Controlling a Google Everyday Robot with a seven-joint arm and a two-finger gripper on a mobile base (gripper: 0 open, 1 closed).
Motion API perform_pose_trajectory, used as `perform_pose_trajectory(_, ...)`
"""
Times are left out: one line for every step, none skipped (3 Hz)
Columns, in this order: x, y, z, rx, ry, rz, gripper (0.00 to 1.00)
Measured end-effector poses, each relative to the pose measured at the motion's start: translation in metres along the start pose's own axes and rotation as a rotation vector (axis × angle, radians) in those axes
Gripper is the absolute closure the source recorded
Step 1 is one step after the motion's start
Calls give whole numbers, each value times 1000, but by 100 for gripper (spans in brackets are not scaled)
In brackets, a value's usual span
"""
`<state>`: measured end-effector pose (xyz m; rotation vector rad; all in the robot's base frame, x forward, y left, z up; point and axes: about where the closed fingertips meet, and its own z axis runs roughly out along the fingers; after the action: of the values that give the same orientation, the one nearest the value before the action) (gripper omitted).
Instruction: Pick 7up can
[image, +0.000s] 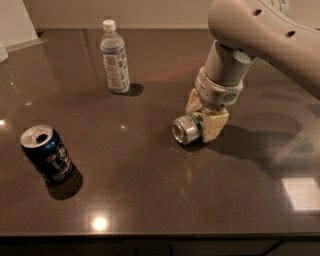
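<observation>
The 7up can (186, 129) is a silver can with a bit of green showing. It lies on its side on the dark table (150, 190), right of centre, with its round end facing front left. My gripper (205, 115) comes down from the upper right. Its cream fingers (216, 125) sit on both sides of the can's rear half and are closing on it. The can rests on the table. Its lettering is mostly hidden by the fingers.
A dark blue can (46, 153) stands at the front left. A clear plastic bottle with a white cap (115, 57) stands at the back, left of centre. The table's front edge runs along the bottom of the view.
</observation>
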<state>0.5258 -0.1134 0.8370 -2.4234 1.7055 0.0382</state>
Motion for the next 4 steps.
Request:
perform_pose_trajectory(0, -2, -12, 14, 24, -2, 70)
perform_pose_trajectory(-4, -7, -36, 43, 24, -10, 95)
perform_pose_trajectory(-10, -14, -65, 76, 22, -19, 100)
perform_pose_trajectory(-13, -23, -91, 95, 18, -23, 100)
